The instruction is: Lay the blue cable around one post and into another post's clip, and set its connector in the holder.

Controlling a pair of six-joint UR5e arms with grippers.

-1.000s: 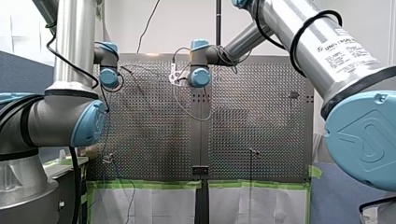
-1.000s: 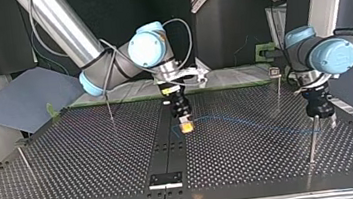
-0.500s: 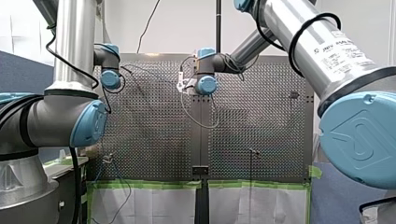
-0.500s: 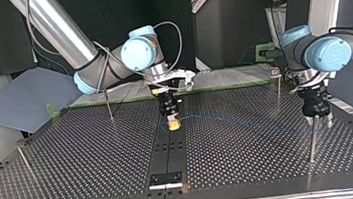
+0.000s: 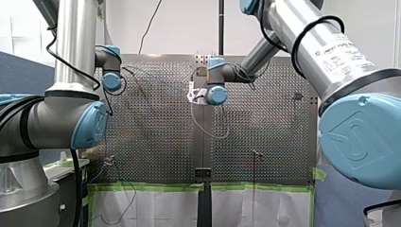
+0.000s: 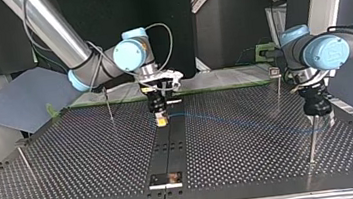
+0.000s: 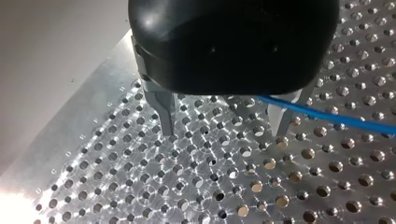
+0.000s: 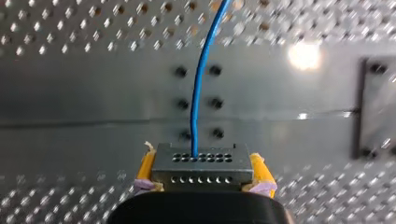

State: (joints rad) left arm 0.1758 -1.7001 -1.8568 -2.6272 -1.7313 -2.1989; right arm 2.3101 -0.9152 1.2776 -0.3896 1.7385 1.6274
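Over the centre strip (image 6: 169, 145), my right gripper (image 8: 201, 171) clamps the blue cable (image 8: 198, 93) by its connector (image 8: 201, 162); my left gripper (image 7: 224, 133) hangs spread.

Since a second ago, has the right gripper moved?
Yes. In the top view my right gripper, shut on the connector, has shifted toward the view's left across the black centre strip, nearer the thin post there.

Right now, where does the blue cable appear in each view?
Front view: I cannot make it out.
Top view: the blue cable runs from my right gripper towards my left gripper.
Left wrist view: it crosses beside my left gripper.
Right wrist view: it rises from the connector.
Shared landmark: the perforated table.
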